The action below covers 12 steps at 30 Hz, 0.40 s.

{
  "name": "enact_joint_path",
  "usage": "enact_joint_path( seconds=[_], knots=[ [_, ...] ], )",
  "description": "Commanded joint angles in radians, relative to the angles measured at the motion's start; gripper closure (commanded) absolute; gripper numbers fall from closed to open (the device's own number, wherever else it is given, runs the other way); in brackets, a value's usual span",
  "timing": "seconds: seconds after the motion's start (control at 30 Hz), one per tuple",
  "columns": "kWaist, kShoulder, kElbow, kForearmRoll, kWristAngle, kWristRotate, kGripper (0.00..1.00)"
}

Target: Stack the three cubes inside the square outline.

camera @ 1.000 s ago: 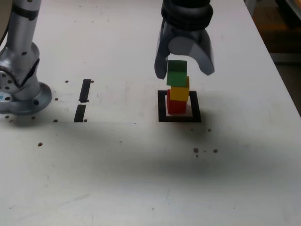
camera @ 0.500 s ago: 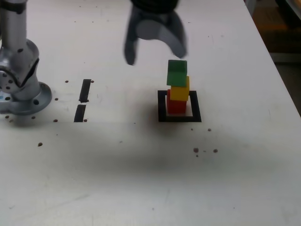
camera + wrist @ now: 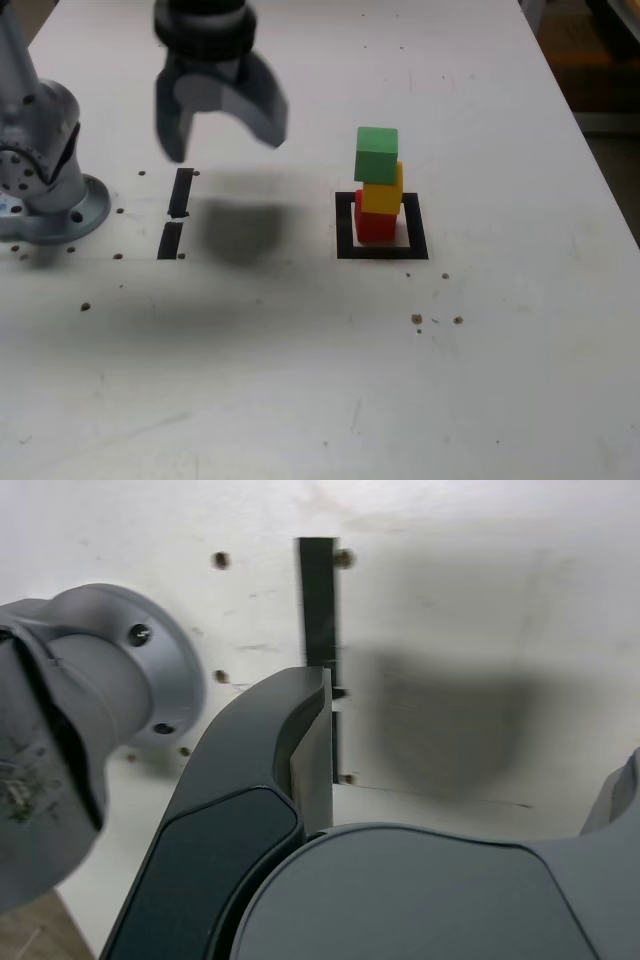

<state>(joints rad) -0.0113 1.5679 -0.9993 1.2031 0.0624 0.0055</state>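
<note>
The gripper (image 3: 222,128) is swinging away from the tower, now hanging well off toward the exterior view's left where a second ago it was straddling the green cube, and its fingers are spread wide with nothing between them. Below it the two short black tape strips (image 3: 177,212) are lying near the arm's base (image 3: 45,210) (the wrist view is showing only these). Moving right, the square outline (image 3: 346,228) is holding the whole stack: red cube (image 3: 374,226) on the white centre, yellow cube (image 3: 382,195) on it, green cube (image 3: 376,153) on top, sitting slightly skewed. The stacking is looking finished; only the retreat is remaining.
</note>
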Motion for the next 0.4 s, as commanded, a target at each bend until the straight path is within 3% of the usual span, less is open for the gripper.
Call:
enact_joint_path(
  seconds=[0.0, 0.17, 0.37],
  knots=[
    [0.002, 0.003, 0.031, -0.033, -0.011, 0.002, 0.0],
    [0.004, 0.007, 0.111, -0.108, -0.038, 0.006, 0.01],
    [0.004, -0.001, 0.162, -0.132, -0.051, 0.011, 0.01]
  ],
)
